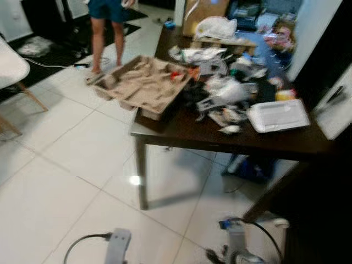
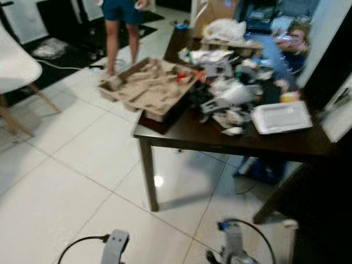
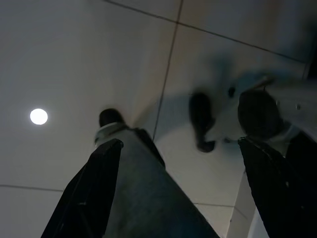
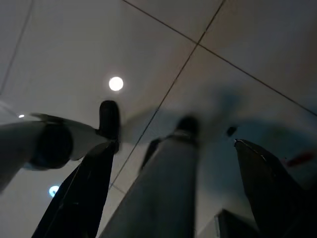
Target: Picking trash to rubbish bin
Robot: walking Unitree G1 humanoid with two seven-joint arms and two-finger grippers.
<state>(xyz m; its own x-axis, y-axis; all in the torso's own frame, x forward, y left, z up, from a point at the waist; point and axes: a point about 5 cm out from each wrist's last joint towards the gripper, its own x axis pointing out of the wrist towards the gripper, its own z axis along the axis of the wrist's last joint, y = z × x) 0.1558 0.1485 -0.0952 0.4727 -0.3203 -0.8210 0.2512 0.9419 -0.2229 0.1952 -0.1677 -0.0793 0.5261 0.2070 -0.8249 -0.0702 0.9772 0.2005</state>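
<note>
I have both arms hanging low at the bottom of the head views, wrists pointed down at the white tiled floor (image 1: pixel 49 181). The left pincer (image 3: pixel 181 188) has its two black fingers (image 3: pixel 84 193) spread wide, with nothing between them but floor tile and a grout line. The right pincer (image 4: pixel 178 193) is the same: fingers (image 4: pixel 81 198) well apart, empty, aimed at the floor.

Ahead of me stands a dark wooden worktop (image 1: pixel 231 140), its near left leg closest to me. The trash lies on it. A large moulded cardboard tray (image 1: pixel 146 82) sits at the left corner, tilted and overhanging the edge, its long axis running diagonally from the near right toward the far left. To its right a heap of crumpled white and grey packaging (image 1: pixel 225 91) fills the middle. A flat white foam lid (image 1: pixel 278 115) lies near the right front, its long side roughly along the worktop's edge. Further back sits a white plastic bag (image 1: pixel 215 26), beside a brown cardboard box (image 1: pixel 201 11).

A person's bare legs (image 1: pixel 107 41) stand on the floor beyond the tray. A white chair (image 1: pixel 12 69) is at my far left. The head views are somewhat blurred.
</note>
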